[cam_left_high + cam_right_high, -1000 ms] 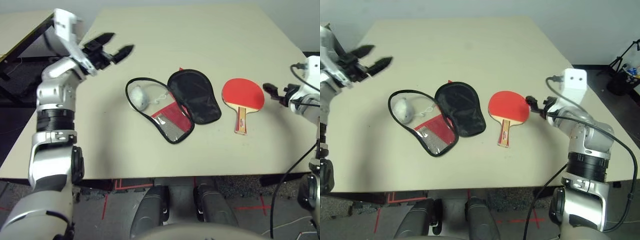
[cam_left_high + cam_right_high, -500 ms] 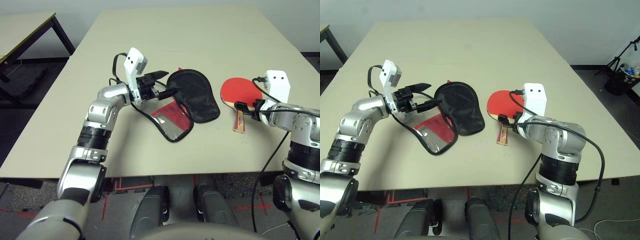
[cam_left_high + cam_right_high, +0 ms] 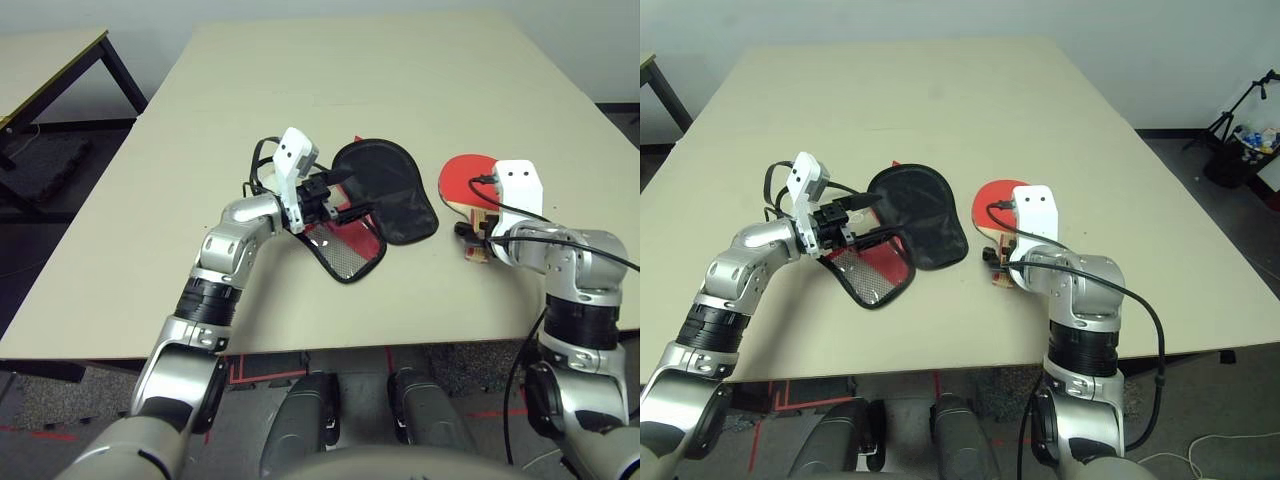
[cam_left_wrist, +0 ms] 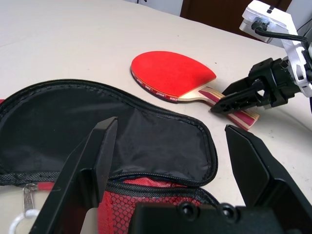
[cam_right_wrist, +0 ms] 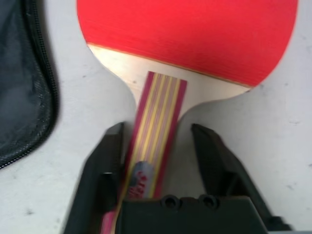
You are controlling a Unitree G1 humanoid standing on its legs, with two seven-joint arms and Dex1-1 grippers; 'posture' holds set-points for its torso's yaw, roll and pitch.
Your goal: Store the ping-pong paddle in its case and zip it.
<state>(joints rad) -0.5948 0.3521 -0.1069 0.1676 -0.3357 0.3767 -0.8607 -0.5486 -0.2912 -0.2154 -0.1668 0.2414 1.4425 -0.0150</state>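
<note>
Left wrist view: case unzipped; black lining empty.

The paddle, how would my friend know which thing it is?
On the big pale table, look right of the open case. The paddle lies there, round and red, and only it has a striped wooden handle.

No txt legible: red script on paddle handle, white ltrs on blade edge unclear.
</note>
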